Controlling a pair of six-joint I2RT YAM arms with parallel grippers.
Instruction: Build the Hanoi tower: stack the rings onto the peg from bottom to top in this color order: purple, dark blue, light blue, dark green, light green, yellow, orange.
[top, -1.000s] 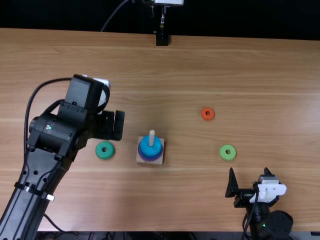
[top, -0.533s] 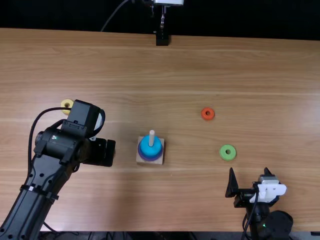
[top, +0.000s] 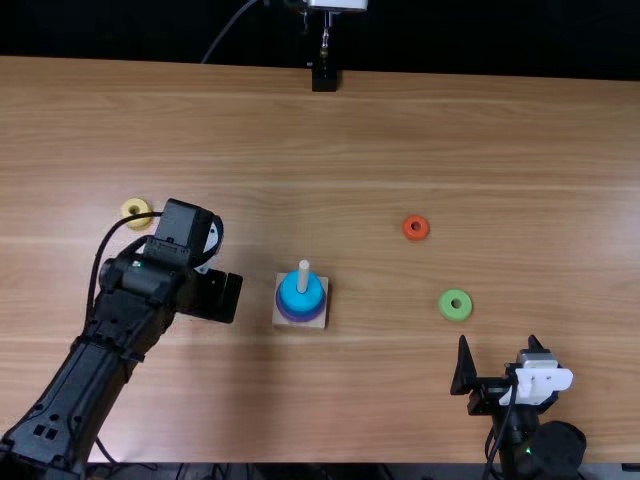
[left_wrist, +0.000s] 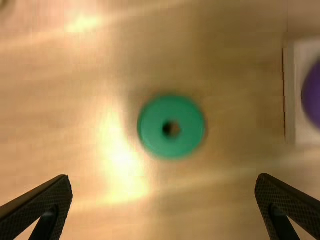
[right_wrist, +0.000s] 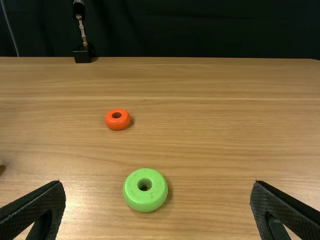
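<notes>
Left gripper (top: 226, 298) pointing down above the dark green ring (left_wrist: 150, 128), jaws wide apart, slightly nearer the peg (top: 303, 276) than a moment ago, right gripper (top: 500, 350) open too, near the light green ring (top: 446, 306).

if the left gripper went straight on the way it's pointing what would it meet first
Probably the dark green ring, lying ahead between the lines of the left gripper's open fingers, though the depth is hard to judge.
</notes>
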